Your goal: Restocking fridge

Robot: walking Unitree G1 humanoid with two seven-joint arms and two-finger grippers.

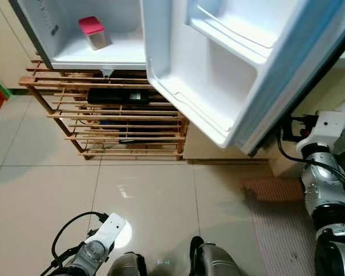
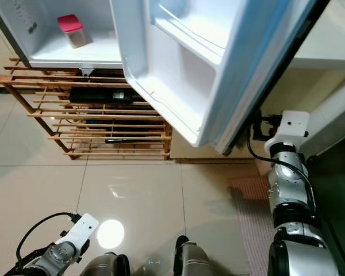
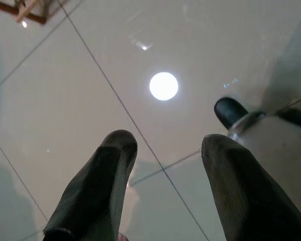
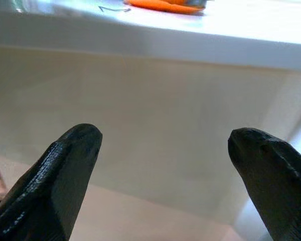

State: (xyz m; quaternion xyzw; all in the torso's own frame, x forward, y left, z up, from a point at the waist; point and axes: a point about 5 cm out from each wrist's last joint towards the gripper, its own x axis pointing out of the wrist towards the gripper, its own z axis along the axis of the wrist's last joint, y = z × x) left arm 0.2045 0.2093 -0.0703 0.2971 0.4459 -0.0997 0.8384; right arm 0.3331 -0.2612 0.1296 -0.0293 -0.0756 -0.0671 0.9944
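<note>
The fridge (image 1: 98,54) stands open on a wooden rack, and its white door (image 1: 218,80) swings out toward me with bare door shelves. A clear container with a red lid (image 1: 92,32) sits on the fridge's bottom shelf. My left arm (image 1: 98,247) hangs low at my left side; in its wrist view the left gripper (image 3: 170,140) is open over the shiny floor tiles with nothing between the fingers. My right arm (image 1: 325,167) is raised beside the door's edge. The right gripper (image 4: 165,133) is open and faces a cream counter front, holding nothing.
The slatted wooden rack (image 1: 112,123) under the fridge holds a long black item (image 1: 118,96). A reddish mat (image 1: 276,213) lies on the floor at right. My feet (image 1: 196,247) show at the bottom edge. Something orange (image 4: 165,5) lies on the countertop.
</note>
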